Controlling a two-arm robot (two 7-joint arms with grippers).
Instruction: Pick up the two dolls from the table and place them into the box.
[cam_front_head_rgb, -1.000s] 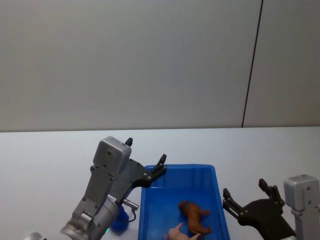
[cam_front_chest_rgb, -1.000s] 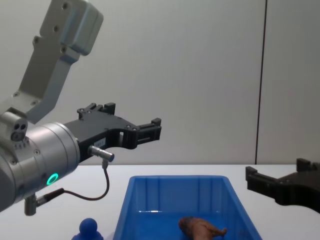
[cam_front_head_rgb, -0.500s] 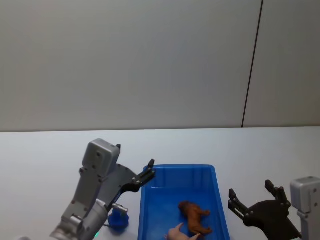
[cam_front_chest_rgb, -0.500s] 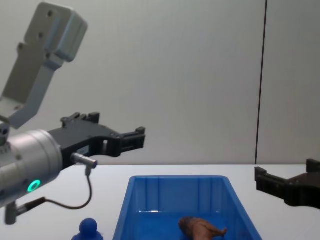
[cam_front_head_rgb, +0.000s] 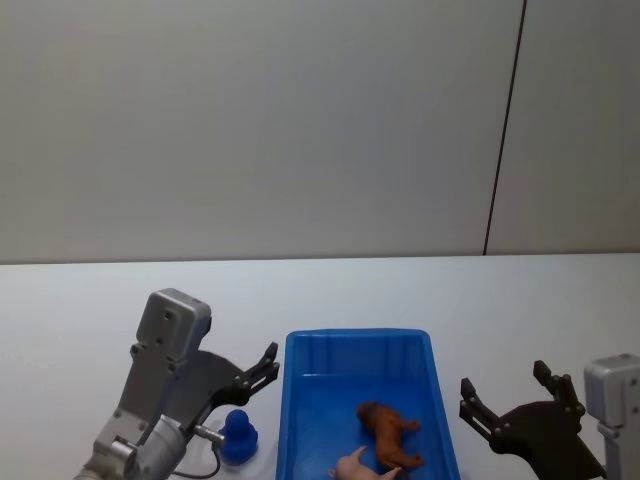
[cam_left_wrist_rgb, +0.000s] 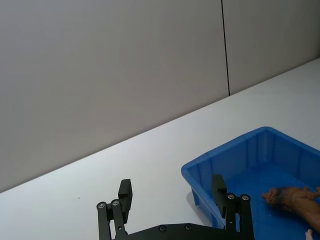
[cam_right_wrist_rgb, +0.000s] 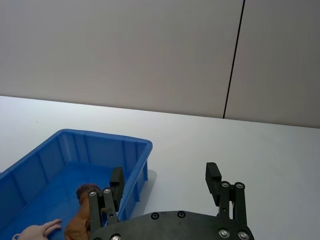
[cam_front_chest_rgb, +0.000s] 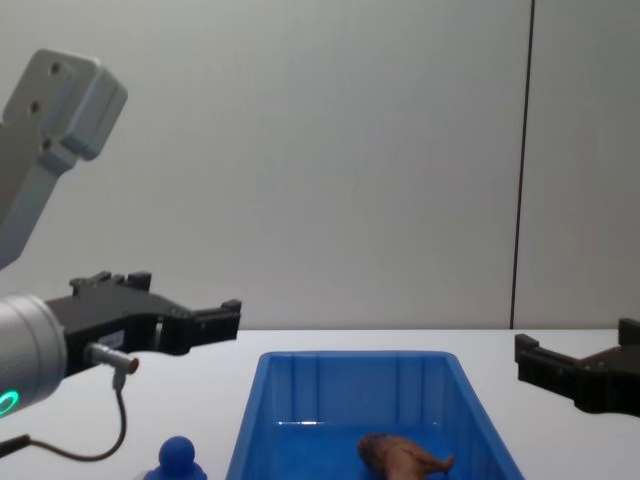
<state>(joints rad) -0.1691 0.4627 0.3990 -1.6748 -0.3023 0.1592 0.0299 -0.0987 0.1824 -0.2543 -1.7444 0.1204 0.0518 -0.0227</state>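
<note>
One brown doll (cam_front_head_rgb: 388, 432) in box (cam_front_head_rgb: 358, 341) | head view: blue doll (cam_front_head_rgb: 239, 436) beside box

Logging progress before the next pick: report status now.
Left gripper open, raised left of box, near blue doll on table. Right gripper open, right of box. Brown doll in box. Nothing blocks blue doll.

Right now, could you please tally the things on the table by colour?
Blue: 2, the box and the blue doll beside it.
Brown: 1, the furry doll inside the box.
Pale pink: 1, a small item inside the box.
Total: 4.
</note>
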